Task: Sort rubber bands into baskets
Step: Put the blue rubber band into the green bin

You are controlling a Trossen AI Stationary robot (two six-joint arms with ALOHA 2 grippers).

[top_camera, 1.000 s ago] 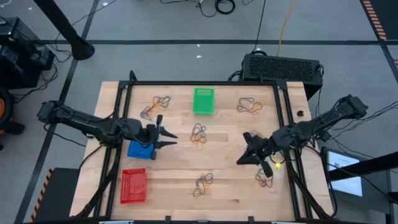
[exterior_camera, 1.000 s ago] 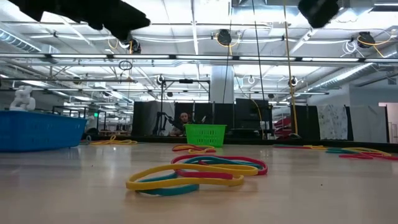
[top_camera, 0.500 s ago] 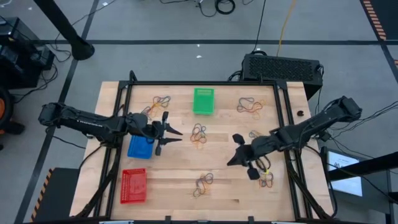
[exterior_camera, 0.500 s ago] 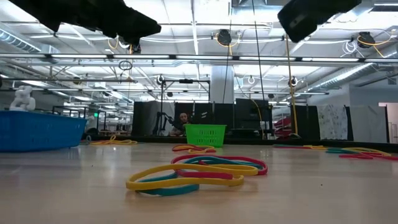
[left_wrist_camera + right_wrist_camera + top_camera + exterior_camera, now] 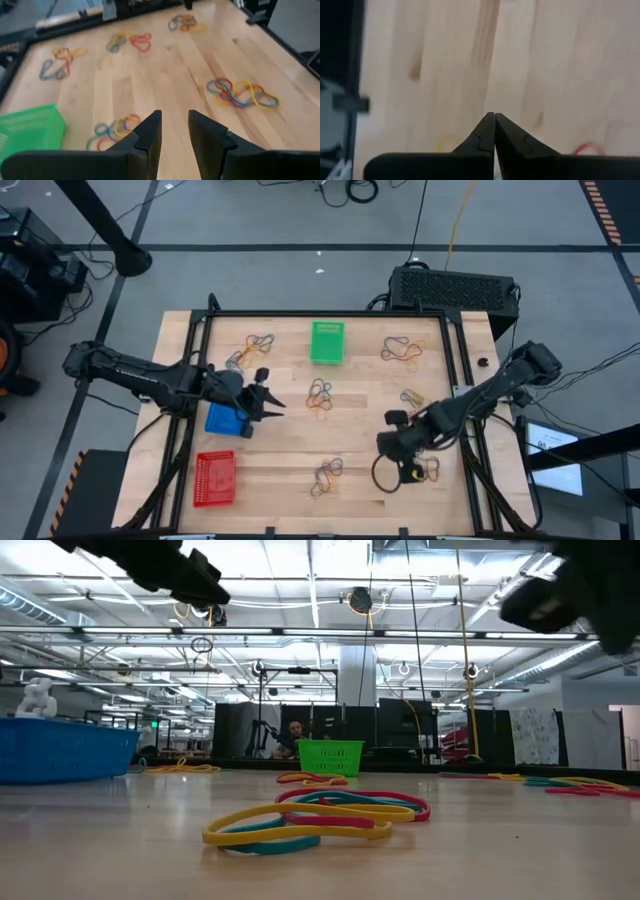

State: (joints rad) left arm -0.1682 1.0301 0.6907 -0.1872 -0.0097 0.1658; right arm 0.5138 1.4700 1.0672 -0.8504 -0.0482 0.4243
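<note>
The left gripper [image 5: 262,402] hovers left of centre in the high view beside the blue basket [image 5: 224,419], fingers [image 5: 148,135] slightly spread and empty; rubber bands [image 5: 319,394] lie just right of it; the right gripper [image 5: 390,450], lower right, has fingers [image 5: 487,131] pressed together over bare worktop [image 5: 360,410]; more bands [image 5: 427,471] lie beside it.

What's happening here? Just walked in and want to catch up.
Two arms are sorting rubber bands into baskets. The left gripper hangs open and empty beside the blue basket. The right gripper is shut over bare wood near a pile of bands at the table's right. The green basket and red basket look empty.
</note>
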